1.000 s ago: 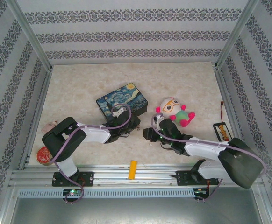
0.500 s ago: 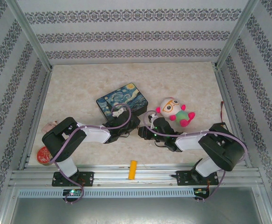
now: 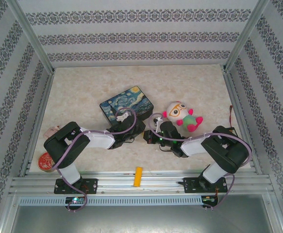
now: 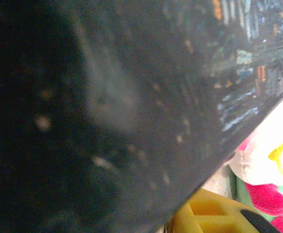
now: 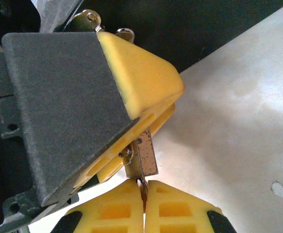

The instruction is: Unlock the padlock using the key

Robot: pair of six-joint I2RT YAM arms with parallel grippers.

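Both arms reach in and meet at mid surface [image 3: 83, 92], just in front of the starry-night tin [image 3: 127, 103].

Left end effector [image 3: 141, 130]: seen from the right wrist camera, its two yellow fingers [image 5: 146, 73] are held a little apart. The padlock [image 5: 146, 153] sticks out at their lower edge. As far as I can judge it is pinched between them, though the contact itself is hidden by the lower finger. Only a small brass-coloured face of the lock body shows, with a silvery bit at its left side.

Right end effector [image 5: 144, 191]: its fingers are pressed together on the key [image 5: 142, 187]. The key shows as a thin dark sliver in the seam between the two yellow tips. It points straight up at the underside of the padlock and its tip meets the lock body. I cannot tell whether it sits in the keyway.

The padlock and key are held off the surface, in the small space where the two end effectors come tip to tip.

Left wrist camera: most of the frame is dark blur, too close to read. The painted side of the tin runs along the upper right. A yellow fingertip of the left end effector shows at the bottom edge.

Elsewhere, a plush toy [image 3: 180, 112] lies just right of the tin, near the right arm's wrist. An orange-yellow block [image 3: 138, 176] lies on the near rail between the two bases, well apart from the end effectors.
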